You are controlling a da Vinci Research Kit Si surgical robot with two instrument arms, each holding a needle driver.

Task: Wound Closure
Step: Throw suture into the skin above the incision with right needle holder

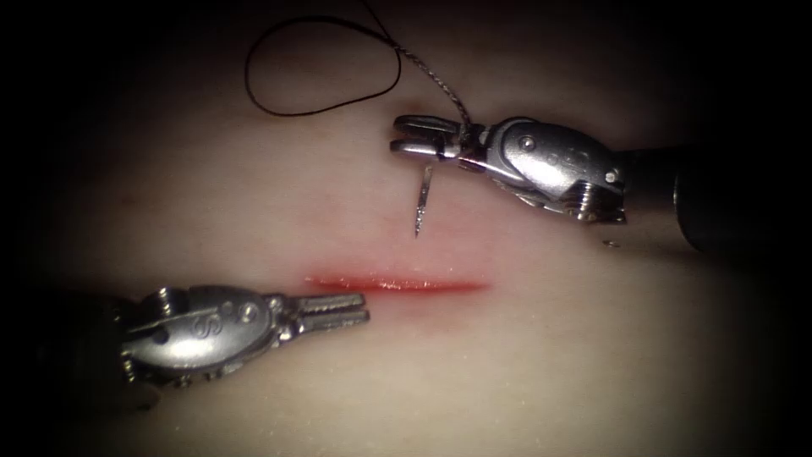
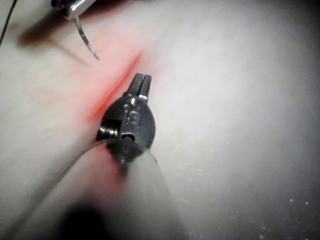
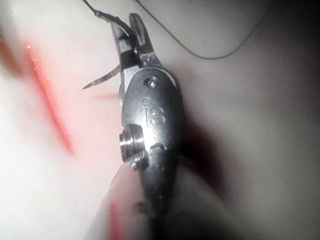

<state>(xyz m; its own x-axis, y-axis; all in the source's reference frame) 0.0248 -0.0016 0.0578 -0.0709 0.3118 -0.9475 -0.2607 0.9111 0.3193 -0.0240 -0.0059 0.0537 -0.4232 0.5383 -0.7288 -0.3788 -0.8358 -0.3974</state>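
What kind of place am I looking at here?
Probably a surgical practice bench: two small metal tools work over pale tissue with a red cut. The right hand holds a curved needle with thread; the left hand holds nothing.

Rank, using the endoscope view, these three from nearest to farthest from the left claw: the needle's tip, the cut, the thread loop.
Measured from the left claw, which holds nothing:
1. The cut, just beside its tip, to the right.
2. The needle tip, above the cut, clear of the tissue, hanging from the right claw.
3. The thread loop, at the top.
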